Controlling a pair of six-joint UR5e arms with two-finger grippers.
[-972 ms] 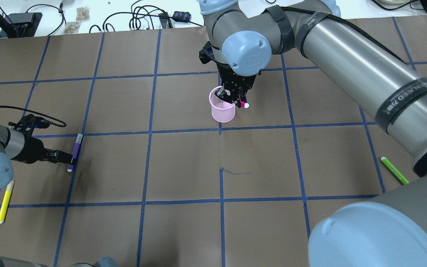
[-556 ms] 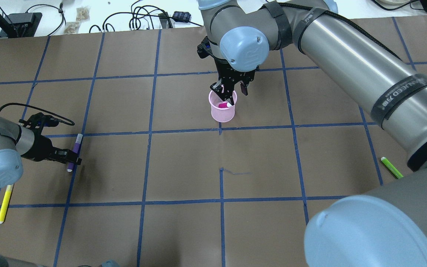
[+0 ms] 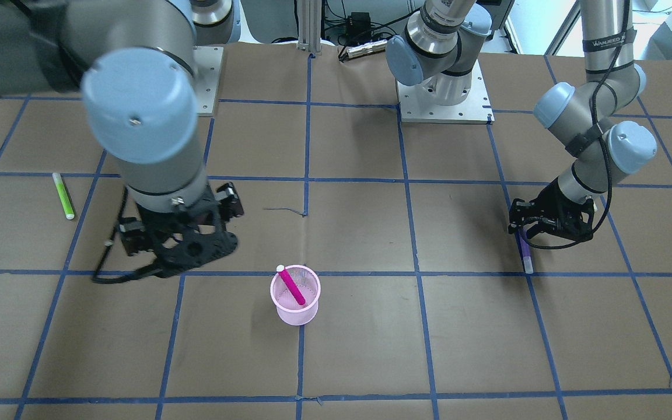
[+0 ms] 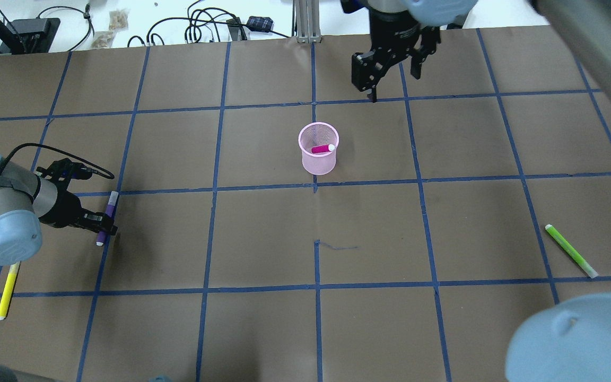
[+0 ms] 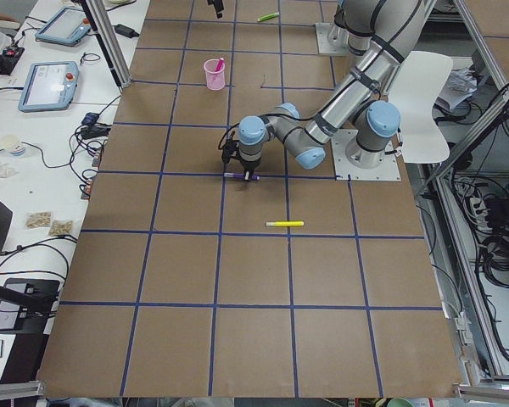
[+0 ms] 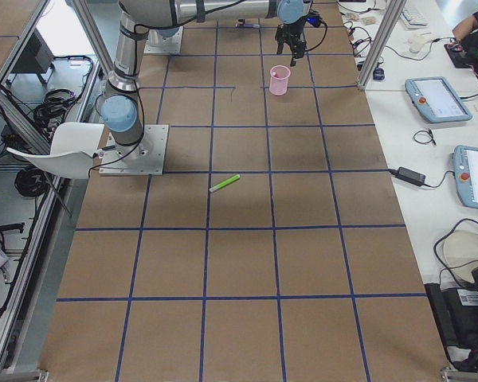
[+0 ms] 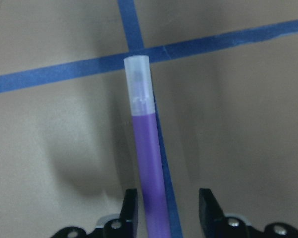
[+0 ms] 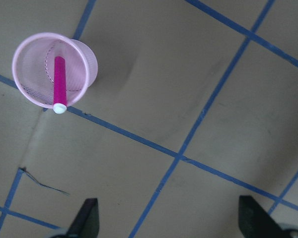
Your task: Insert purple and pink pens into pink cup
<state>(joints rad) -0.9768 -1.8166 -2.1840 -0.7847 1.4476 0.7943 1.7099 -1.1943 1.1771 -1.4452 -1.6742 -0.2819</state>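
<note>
The pink mesh cup (image 4: 318, 159) stands upright near the table's middle, also in the front view (image 3: 295, 312) and right wrist view (image 8: 32, 89). The pink pen (image 4: 322, 149) leans inside it, white cap up (image 8: 59, 82). My right gripper (image 4: 393, 79) (image 8: 169, 223) is open and empty, raised beyond the cup. The purple pen (image 4: 107, 215) lies flat on the table at the left (image 7: 146, 148). My left gripper (image 4: 105, 229) is open and low, one finger on each side of the pen's lower end (image 3: 524, 232).
A green pen (image 4: 570, 250) lies at the right. A yellow pen (image 4: 7, 291) lies at the front left, close to my left arm. Cables and small items lie past the table's far edge (image 4: 204, 26).
My right gripper opened, left the pink pen in the cup, then rose and moved away to the far right. My left gripper shifted slightly toward the purple pen.
</note>
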